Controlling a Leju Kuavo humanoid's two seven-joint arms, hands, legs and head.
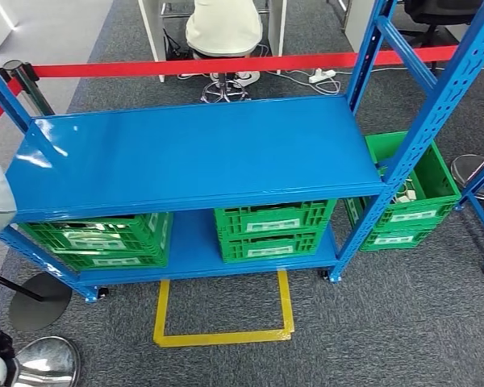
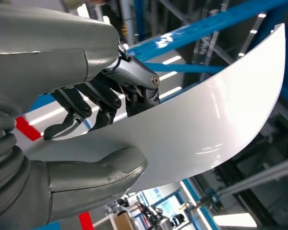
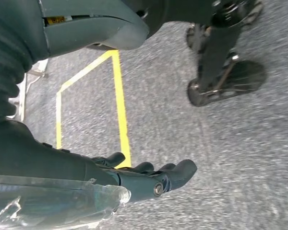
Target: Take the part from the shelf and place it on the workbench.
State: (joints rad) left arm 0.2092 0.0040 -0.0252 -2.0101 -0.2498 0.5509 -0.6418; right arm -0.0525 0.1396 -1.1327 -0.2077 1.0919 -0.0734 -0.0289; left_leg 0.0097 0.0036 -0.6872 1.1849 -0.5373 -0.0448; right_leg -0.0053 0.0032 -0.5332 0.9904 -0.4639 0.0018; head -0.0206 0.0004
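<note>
Partly hidden, the curved glossy white panel part (image 2: 208, 120) runs past the frame edge behind the left robot hand (image 2: 99, 115), which grips it: grey thumb beneath, dark fingers (image 2: 81, 108) pressed on top. Right robot hand (image 3: 142, 175) hangs over grey carpet (image 3: 225, 167), fingers loosely extended, holding nothing.

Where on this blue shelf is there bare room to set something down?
The whole top board between the blue uprights is bare. Below it is crowded: green crates fill the lower level, with only a narrow gap between the left and middle crates.
</note>
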